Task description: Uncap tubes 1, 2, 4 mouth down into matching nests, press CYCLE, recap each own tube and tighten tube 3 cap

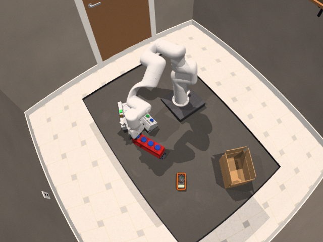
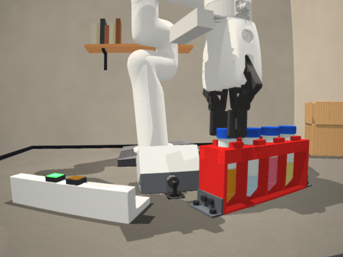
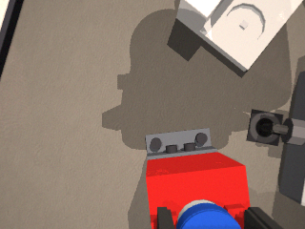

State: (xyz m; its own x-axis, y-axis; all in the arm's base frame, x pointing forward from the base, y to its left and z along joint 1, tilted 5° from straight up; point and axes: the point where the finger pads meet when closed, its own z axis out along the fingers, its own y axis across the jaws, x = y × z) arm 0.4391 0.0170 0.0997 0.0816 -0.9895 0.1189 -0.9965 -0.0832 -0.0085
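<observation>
The red tube rack holds four tubes, each with a blue cap on. My gripper points straight down over the end tube nearest the cap tray. Its fingers stand on either side of that blue cap with a small gap on each side, so it is open. In the wrist view the cap sits between the two finger tips. The white cap tray has its green lamp lit and its amber lamp dark. One empty cap nest shows in the wrist view. The key housing stands beside the rack.
An open cardboard box and an orange multimeter lie on the dark mat away from the rack. The arm's base plate is behind the stations. A wall shelf with books hangs in the background.
</observation>
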